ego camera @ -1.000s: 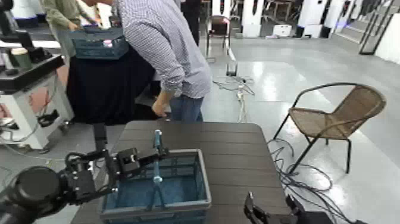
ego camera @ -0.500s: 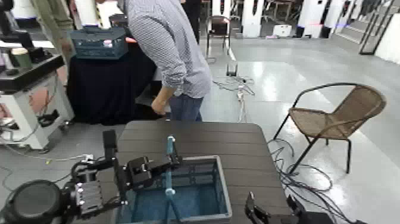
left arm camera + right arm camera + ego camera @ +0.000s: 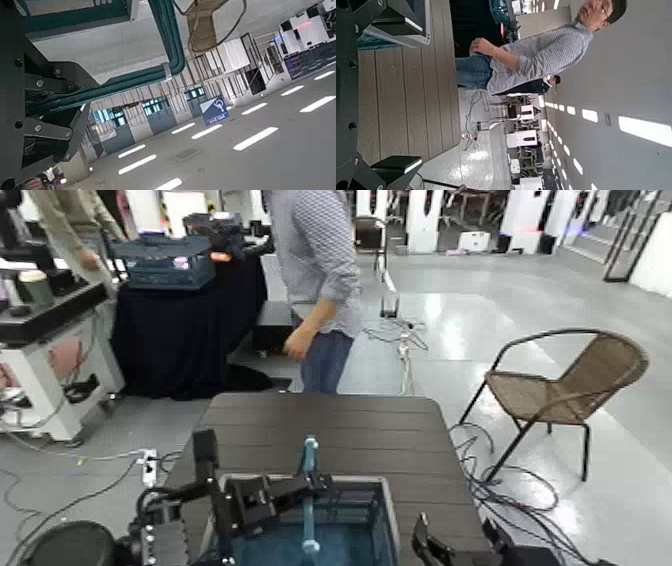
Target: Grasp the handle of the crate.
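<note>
Handle [image 3: 309,491] of the crate [image 3: 389,515], upright at the near left table: pinched in my left gripper [image 3: 318,485]; grasp apparently complete, nothing evidently left. My right gripper [image 3: 458,546] waits near, right of the crate, spread.

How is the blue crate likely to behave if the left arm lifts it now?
The crate should probably stay stiff, given its thick rim. Its slotted walls suggest it is light for its size. Hung from one narrow handle, it may swing or tip.
</note>
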Action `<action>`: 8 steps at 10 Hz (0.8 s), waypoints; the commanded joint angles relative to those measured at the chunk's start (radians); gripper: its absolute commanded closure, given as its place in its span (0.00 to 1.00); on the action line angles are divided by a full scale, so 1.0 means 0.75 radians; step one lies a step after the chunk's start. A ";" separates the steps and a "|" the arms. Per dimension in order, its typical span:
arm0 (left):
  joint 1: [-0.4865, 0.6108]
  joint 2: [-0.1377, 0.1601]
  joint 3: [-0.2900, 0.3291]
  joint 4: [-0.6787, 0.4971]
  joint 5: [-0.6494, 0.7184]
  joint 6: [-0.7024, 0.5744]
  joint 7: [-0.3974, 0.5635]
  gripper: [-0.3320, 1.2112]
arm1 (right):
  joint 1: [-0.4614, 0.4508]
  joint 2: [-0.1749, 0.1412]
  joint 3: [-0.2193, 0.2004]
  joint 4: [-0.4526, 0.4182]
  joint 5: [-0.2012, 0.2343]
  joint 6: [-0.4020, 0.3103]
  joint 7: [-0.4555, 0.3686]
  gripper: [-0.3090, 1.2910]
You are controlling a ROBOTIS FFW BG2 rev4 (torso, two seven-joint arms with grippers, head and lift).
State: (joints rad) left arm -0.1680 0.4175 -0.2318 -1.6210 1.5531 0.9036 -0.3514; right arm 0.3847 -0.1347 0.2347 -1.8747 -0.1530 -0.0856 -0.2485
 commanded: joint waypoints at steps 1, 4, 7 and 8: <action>0.015 0.000 -0.051 -0.035 0.060 -0.023 -0.002 0.99 | -0.002 -0.002 0.000 0.004 0.002 0.000 0.000 0.29; 0.026 -0.021 -0.102 -0.050 0.114 -0.059 -0.014 0.99 | -0.004 -0.002 0.000 0.010 0.004 -0.013 0.000 0.29; 0.032 -0.027 -0.116 -0.039 0.136 -0.066 -0.020 0.99 | -0.004 -0.002 0.000 0.010 0.020 -0.015 0.000 0.29; 0.032 -0.027 -0.116 -0.033 0.140 -0.066 -0.022 0.99 | -0.004 -0.002 0.000 0.010 0.022 -0.013 0.000 0.29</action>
State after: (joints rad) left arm -0.1442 0.3977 -0.3195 -1.6483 1.6562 0.8545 -0.3674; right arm 0.3819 -0.1364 0.2347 -1.8664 -0.1371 -0.0957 -0.2485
